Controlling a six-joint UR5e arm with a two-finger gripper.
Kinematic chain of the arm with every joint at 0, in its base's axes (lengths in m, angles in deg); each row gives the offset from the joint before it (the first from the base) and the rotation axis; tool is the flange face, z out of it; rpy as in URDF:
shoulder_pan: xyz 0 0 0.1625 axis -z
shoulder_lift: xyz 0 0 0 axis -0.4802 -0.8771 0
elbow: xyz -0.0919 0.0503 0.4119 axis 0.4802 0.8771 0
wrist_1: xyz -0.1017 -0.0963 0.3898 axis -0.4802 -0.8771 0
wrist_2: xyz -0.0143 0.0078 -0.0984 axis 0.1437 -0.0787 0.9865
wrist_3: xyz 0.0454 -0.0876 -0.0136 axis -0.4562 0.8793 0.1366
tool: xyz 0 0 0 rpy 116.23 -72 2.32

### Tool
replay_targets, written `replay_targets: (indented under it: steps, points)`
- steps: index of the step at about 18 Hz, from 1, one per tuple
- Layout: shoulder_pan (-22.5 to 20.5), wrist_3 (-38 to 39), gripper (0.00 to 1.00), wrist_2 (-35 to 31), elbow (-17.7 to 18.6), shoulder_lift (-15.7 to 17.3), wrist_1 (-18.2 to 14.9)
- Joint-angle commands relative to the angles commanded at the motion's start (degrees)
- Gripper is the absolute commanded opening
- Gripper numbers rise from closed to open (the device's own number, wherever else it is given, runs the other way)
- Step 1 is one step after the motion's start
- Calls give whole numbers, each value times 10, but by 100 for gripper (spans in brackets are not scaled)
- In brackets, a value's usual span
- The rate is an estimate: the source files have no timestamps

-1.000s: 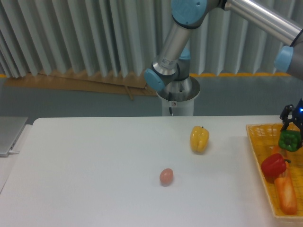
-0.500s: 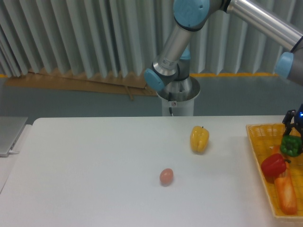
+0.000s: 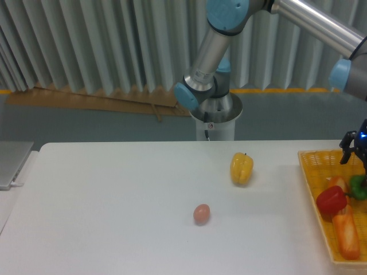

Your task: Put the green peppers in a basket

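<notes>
The green pepper (image 3: 359, 187) lies inside the yellow woven basket (image 3: 313, 156) at the table's right edge, partly cut off by the frame and just right of a red pepper (image 3: 331, 200). My gripper (image 3: 354, 150) hangs a little above the green pepper, apart from it. Its dark fingers look open with nothing between them, though the frame edge cuts off part of the gripper.
An orange vegetable (image 3: 347, 235) lies in the basket's near end. A yellow pepper (image 3: 241, 168) and a small pinkish round thing (image 3: 201, 213) sit on the white table. The arm's base (image 3: 215, 114) stands behind the table. A grey flat object (image 3: 11, 163) is at the left edge.
The green pepper went down and rightward into the basket and now lies clear of the fingers. The gripper itself has lifted slightly above it.
</notes>
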Motion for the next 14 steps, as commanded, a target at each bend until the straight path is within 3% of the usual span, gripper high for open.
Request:
replay_targets:
  steps: [3,5,8,14]
  points:
    - [26,8,100,-2,-38,24,-18]
    - [60,38,100,-1,-47,57,-68]
    - [111,131,100,22,-46,76,-119]
    - [167,171,100,25,-36,88,-124]
